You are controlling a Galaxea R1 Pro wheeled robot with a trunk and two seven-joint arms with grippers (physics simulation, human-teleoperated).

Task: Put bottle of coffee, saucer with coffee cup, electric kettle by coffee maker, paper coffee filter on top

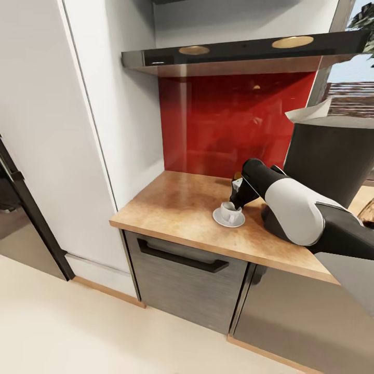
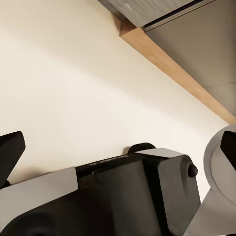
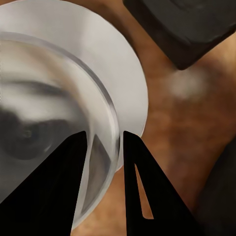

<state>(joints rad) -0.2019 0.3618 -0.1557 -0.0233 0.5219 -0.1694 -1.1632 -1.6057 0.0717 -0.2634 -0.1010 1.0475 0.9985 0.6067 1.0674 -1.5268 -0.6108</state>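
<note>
The right gripper (image 1: 235, 203) reaches down to the coffee cup (image 1: 228, 211), which stands on the saucer (image 1: 228, 219) on the kitchen countertop (image 1: 176, 208); in the right wrist view its fingers (image 3: 142, 187) straddle the cup's rim, one inside and one outside, narrowly spaced, though whether they clamp the wall cannot be told. The coffee maker (image 1: 327, 161) stands just beside the saucer, with the paper coffee filter (image 1: 311, 111) on its top. The left gripper's state cannot be told from the left wrist view, which looks over the floor (image 2: 73, 83).

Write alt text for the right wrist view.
Close up, the right claw pinches the rim of a white coffee cup, one finger inside and one outside. The cup sits on a white saucer on the tan countertop.
</note>
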